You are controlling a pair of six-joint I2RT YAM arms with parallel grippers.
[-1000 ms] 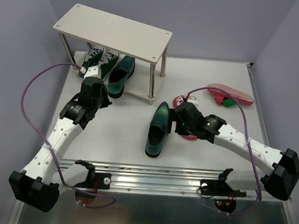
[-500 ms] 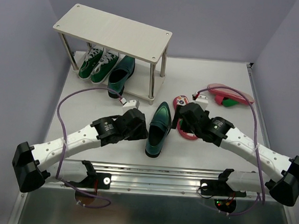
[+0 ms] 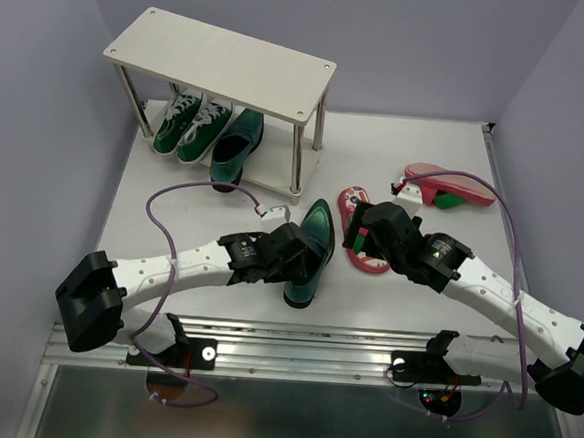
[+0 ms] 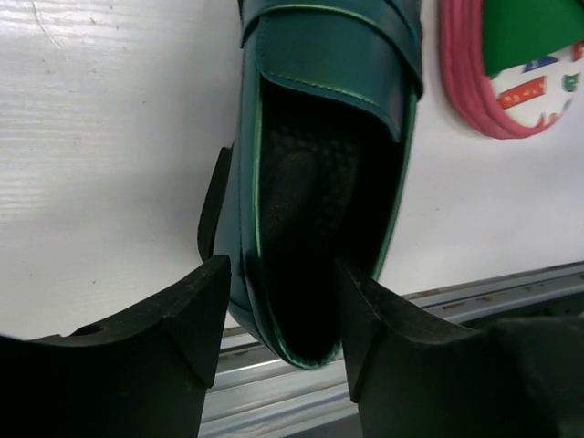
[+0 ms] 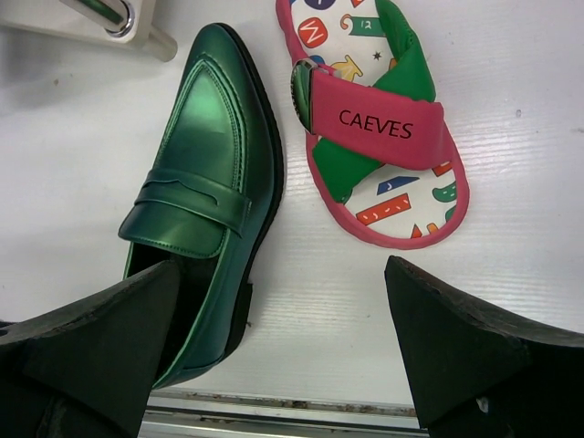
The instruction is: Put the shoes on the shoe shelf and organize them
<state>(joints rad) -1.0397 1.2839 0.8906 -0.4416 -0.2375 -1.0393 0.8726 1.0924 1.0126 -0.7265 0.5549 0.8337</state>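
View from above: the loose loafer (image 3: 310, 242) lies sole-down, close to the shoe shelf (image 3: 223, 62), where its mate (image 3: 235, 145) and 2 sneakers (image 3: 189, 122) already sit on the lower tier. Left wrist view: your left gripper (image 4: 283, 292) stands spread at the loafer's heel end, clasping nothing yet; to my eye you should sink lower and squeeze the side walls squarely before lifting. Right wrist view: your right gripper (image 5: 278, 310) gapes wide and empty above 1 flip-flop (image 5: 383, 128); keep it clear.

Bright, even light casts soft shadows, with a glossy sheen on the loafer (image 5: 205, 119).
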